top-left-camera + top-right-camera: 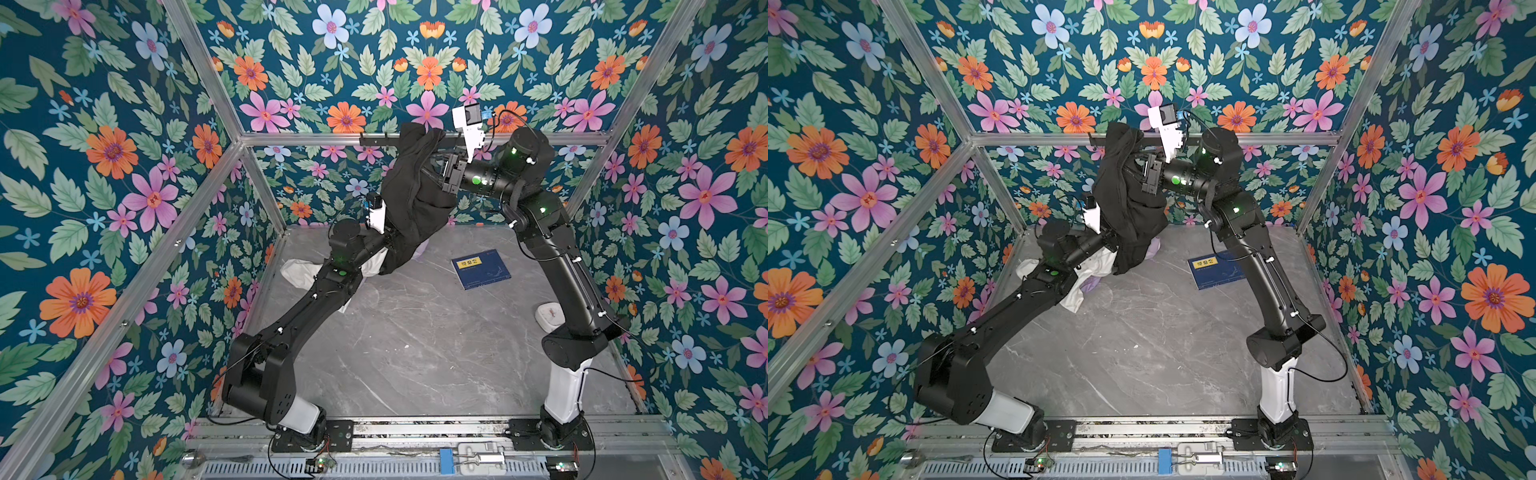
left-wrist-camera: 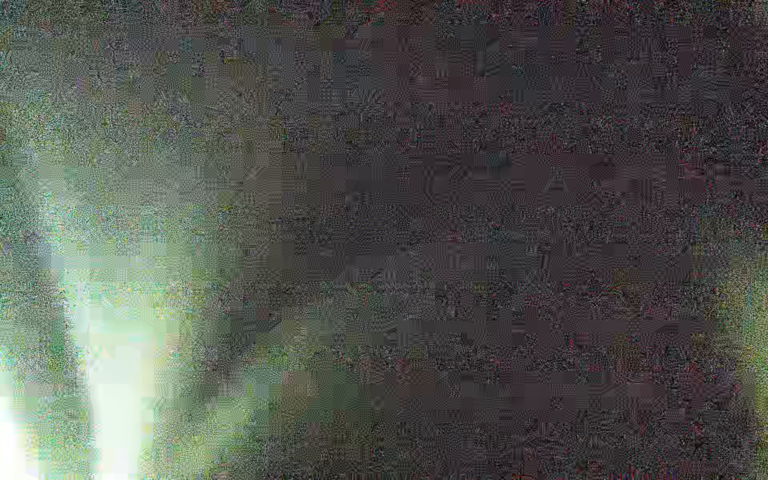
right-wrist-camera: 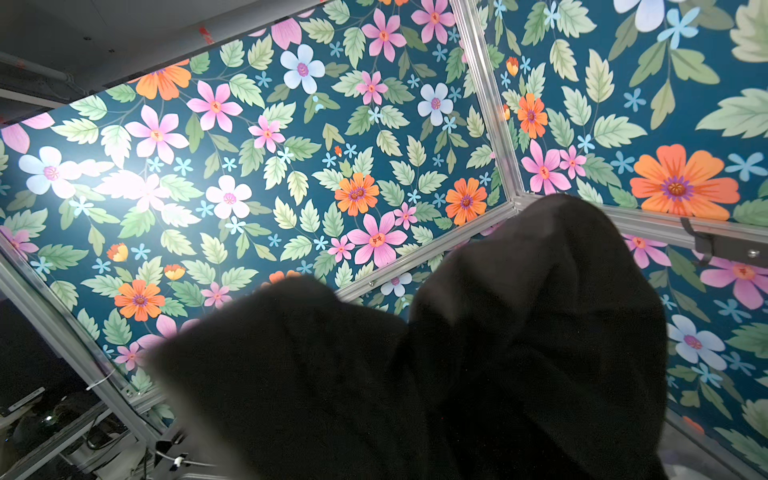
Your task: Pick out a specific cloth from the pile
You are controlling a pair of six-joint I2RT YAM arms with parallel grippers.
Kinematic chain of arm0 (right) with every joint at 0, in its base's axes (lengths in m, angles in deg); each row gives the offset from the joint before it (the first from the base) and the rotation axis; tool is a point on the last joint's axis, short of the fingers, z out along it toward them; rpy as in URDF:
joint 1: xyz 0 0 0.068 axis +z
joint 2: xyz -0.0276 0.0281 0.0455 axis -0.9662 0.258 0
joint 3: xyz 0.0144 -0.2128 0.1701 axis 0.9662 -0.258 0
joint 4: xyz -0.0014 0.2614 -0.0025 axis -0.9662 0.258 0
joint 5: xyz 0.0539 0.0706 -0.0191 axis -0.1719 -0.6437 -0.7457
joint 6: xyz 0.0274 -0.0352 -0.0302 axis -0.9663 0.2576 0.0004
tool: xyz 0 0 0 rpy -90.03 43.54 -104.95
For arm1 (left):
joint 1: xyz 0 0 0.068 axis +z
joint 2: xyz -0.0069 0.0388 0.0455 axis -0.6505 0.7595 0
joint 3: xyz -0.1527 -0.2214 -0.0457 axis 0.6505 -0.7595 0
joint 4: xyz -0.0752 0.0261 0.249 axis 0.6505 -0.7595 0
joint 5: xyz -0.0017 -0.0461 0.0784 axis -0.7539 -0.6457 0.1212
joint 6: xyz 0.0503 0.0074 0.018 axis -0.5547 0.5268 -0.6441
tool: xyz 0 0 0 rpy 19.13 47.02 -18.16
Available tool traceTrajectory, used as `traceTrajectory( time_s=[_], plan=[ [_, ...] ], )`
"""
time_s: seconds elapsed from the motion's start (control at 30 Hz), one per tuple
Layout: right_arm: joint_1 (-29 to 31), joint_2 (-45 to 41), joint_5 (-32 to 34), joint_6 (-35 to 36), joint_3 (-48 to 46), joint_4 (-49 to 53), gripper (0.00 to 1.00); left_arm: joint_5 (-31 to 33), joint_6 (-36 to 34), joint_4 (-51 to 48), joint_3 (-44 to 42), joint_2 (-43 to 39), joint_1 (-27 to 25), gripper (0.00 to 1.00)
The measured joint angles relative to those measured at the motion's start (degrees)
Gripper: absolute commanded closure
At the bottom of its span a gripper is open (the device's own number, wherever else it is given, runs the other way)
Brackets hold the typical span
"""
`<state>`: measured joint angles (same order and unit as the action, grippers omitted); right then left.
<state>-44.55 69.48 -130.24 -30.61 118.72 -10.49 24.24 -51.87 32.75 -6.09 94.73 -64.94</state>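
Note:
The black cloth hangs lifted well above the table at the back. Its top reaches the hook rail. My right gripper is shut on its upper part, fingers buried in fabric. In the right wrist view the black cloth fills the foreground and hides the jaws. My left gripper is shut inside the cloth's lower folds, fingers hidden. The left wrist view is dark noise. The pile's white garment and lilac cloth lie under the left arm.
A blue book lies on the grey marble table right of centre. A small white object sits beside the right arm. Floral walls and aluminium frame bars enclose the space on three sides.

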Motion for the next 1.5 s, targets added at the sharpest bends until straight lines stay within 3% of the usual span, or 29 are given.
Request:
traceTrajectory(
  time_s=[0.27, 0.47, 0.67, 0.8, 1.0, 1.27, 1.3, 1.33, 1.5],
  plan=[
    [-0.35, -2.19, 4.22, 1.66, 1.31, 2.25, 1.00, -0.98, 1.44, -2.93, 6.78, -5.20, 0.26, 1.00],
    [0.07, -9.27, 6.84, 2.23, -2.71, 6.95, 1.00, -3.72, 4.85, -4.24, 3.91, -13.27, -2.10, 1.00],
    [3.80, -26.08, 9.40, 2.75, -22.29, 10.32, 1.00, -3.43, 7.91, -7.52, -5.18, -23.15, -10.12, 1.00],
    [5.77, -37.55, 12.11, 3.52, -34.49, 12.13, 1.00, -0.33, 9.29, -9.18, -10.62, -27.61, -19.23, 1.00],
    [5.92, -47.91, 15.65, 2.91, -48.41, 12.57, 1.00, 6.29, 10.29, -11.58, -15.39, -27.78, -32.87, 1.00],
    [5.84, -53.07, 16.48, -4.07, -84.46, -0.31, 1.00, 20.55, 12.07, -16.17, -36.68, -34.60, -34.07, 1.00],
    [5.86, -53.75, 16.59, -4.90, -89.61, -1.62, 1.00, 22.32, 12.55, -17.29, -39.36, -34.82, -34.07, 0.97],
    [5.90, -54.45, 16.57, -5.70, -93.53, -3.15, 1.00, 23.52, 13.16, -18.08, -41.42, -34.88, -34.07, 0.89],
    [5.92, -58.12, 17.77, -8.72, -110.49, -8.59, 1.00, 27.98, 14.84, -22.62, -48.50, -35.39, -34.07, 0.33]
  ],
)
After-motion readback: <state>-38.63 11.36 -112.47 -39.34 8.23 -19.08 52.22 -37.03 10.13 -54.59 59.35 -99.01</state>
